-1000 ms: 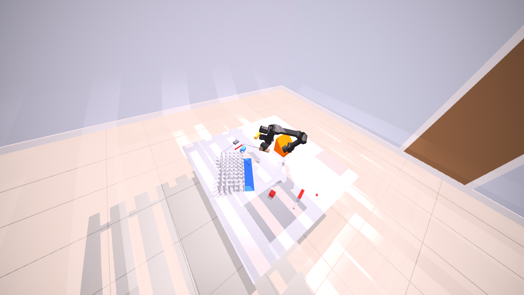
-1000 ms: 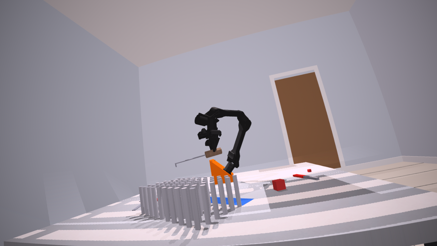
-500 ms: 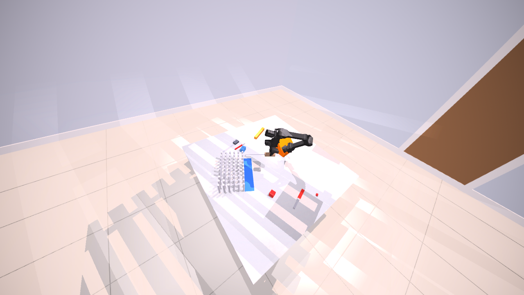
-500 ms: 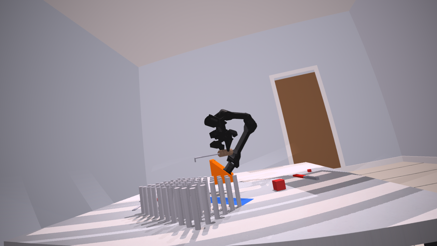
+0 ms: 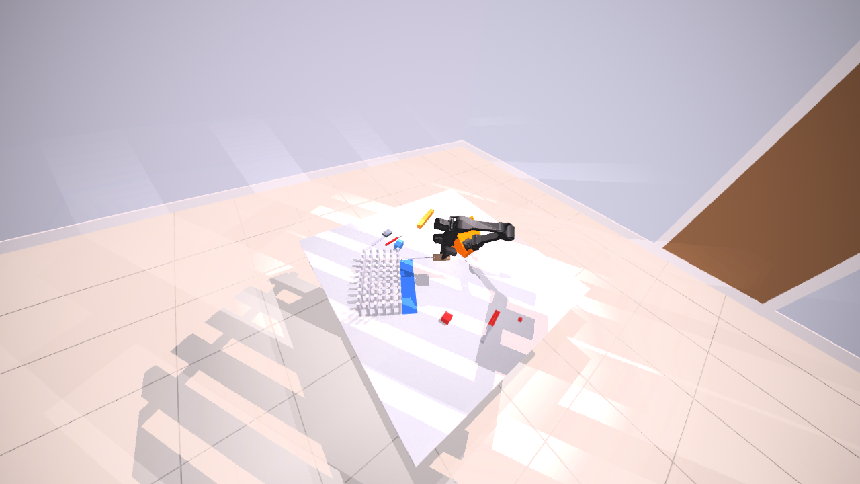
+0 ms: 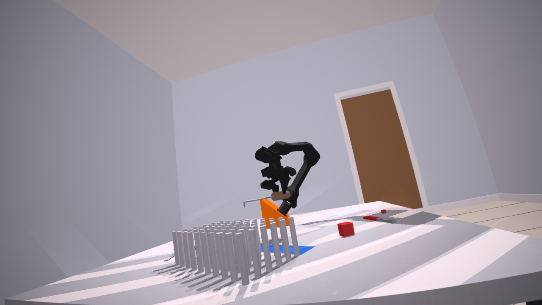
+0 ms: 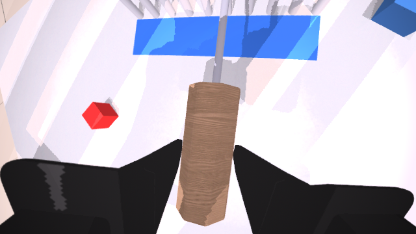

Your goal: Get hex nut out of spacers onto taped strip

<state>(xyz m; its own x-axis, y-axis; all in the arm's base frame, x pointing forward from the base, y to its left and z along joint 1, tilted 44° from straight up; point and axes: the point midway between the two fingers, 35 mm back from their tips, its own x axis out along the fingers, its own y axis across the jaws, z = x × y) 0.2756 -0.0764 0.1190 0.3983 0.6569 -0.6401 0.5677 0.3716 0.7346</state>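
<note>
My gripper [image 5: 445,253] [image 6: 279,192] [image 7: 208,147] is shut on the wooden handle of a hook tool [image 5: 439,257] [image 6: 280,195] [image 7: 208,140]. It holds the tool roughly level in the air. The tool's thin grey rod [image 6: 257,199] [image 7: 220,42] points toward the field of standing grey spacers [image 5: 375,282] [image 6: 227,242] [image 7: 169,4]. In the wrist view the rod crosses over the blue taped strip [image 5: 408,288] [image 6: 290,249] [image 7: 179,36] in front of the spacers. In the exterior view the hooked tip is well above the spacer tops. The hex nut does not show in any view.
A red cube [image 5: 445,317] [image 6: 345,228] [image 7: 99,114] lies on the table beyond the strip, with a red-and-grey marker [image 5: 492,320] [image 6: 377,218] and a small red bit [image 5: 520,319] [image 6: 383,211] farther off. A blue cube [image 5: 398,243] [image 7: 394,16], red pen [image 5: 392,240], grey block [image 5: 387,232] and yellow bar [image 5: 425,218] lie near the field's end. The orange arm base [image 6: 271,216] stands behind.
</note>
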